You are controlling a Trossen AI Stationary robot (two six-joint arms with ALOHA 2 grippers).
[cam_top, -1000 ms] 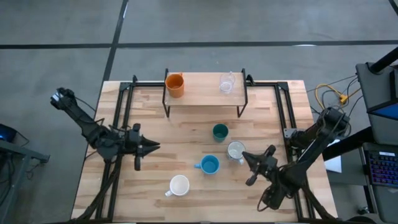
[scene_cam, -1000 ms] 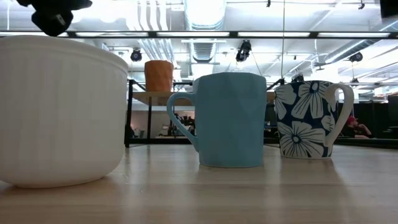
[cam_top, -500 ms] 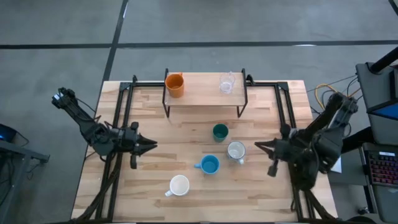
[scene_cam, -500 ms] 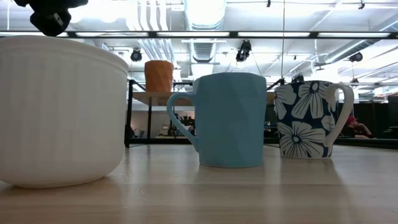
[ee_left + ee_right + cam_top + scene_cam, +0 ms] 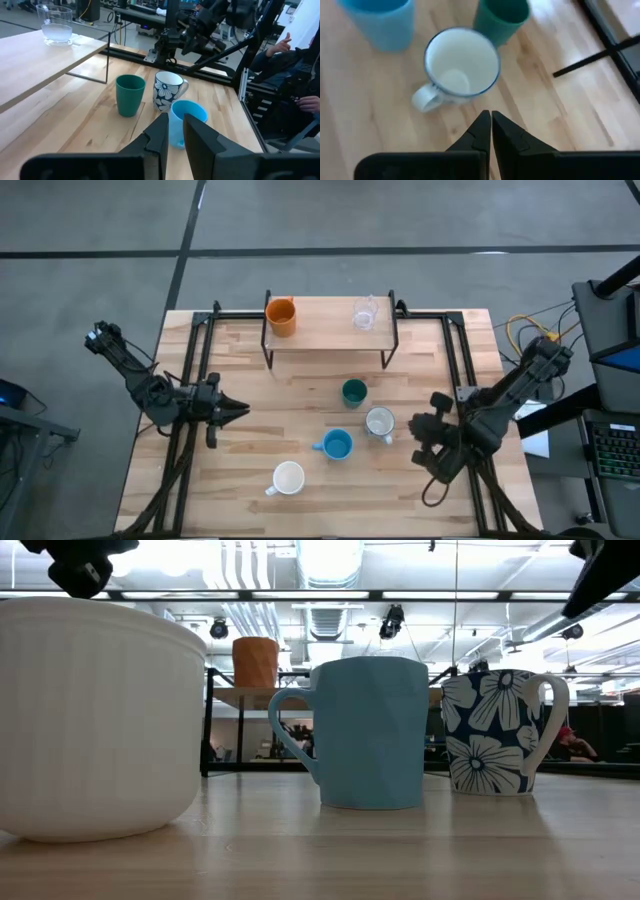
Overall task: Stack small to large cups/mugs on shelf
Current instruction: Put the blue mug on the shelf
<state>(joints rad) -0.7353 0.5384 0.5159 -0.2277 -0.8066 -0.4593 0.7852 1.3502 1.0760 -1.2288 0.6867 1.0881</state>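
Observation:
The shelf (image 5: 330, 330) stands at the table's far middle with the orange cup (image 5: 281, 315) and the clear glass (image 5: 365, 313) on its plank. The dark green cup (image 5: 354, 391), the grey-white flowered mug (image 5: 379, 422), the light blue mug (image 5: 337, 444) and the white cup (image 5: 288, 478) stand upright on the table. My right gripper (image 5: 490, 117) is shut and empty. It hangs above the table just right of the flowered mug (image 5: 461, 62). My left gripper (image 5: 175, 125), its fingers a narrow gap apart, waits at the table's left (image 5: 243, 412), empty.
Black frame rails (image 5: 200, 380) run along the table's left and right sides (image 5: 462, 370). The shelf's thin black legs (image 5: 600, 57) stand just beyond the green cup. A person's hand (image 5: 310, 102) shows beyond the table's right side.
My right gripper has drawn back from beside the flowered mug toward the table's right edge, sunk, and tipped from level to pointing down over the table. The cups have kept still.

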